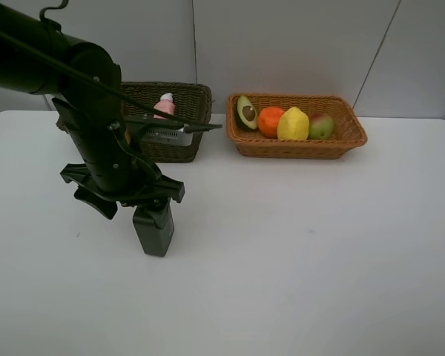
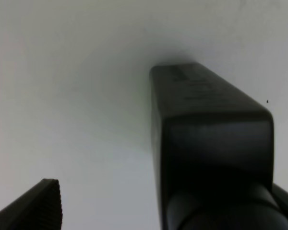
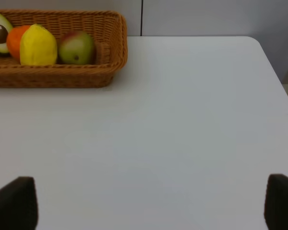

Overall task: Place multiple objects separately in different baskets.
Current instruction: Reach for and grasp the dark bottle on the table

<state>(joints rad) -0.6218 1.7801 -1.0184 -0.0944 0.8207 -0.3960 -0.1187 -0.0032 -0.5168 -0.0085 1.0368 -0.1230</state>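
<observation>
Left gripper (image 1: 144, 204), seen in the exterior high view at left of centre, is lowered over the dark green pump bottle (image 1: 153, 230), which stands on the white table (image 1: 304, 252); the jaws are spread and nothing is clamped. Behind it, at upper left, the dark basket (image 1: 189, 100) is noted, with the small pink bottle (image 1: 165, 104) showing over its rim; the rest of its contents are hidden by the arm. At upper centre-right the light basket (image 1: 348, 133) holds the halved avocado (image 1: 246, 112), orange (image 1: 270, 122), yellow lemon (image 1: 293, 124) and red-green mango (image 1: 321, 126), side by side. No cup or marker can be made out.

Left wrist view: the pump bottle fills the right half of the frame, one ribbed fingertip (image 2: 45, 203) is seen at lower left, apart from the bottle. No contact is shown.

Right wrist view: the right gripper (image 3: 151, 201) is released and empty over bare table; the fruit basket sits at upper left.

Judgement: fruit sorting appears done; the pump bottle is apparently the last item left outside, to be grasped and carried to the dark basket.
</observation>
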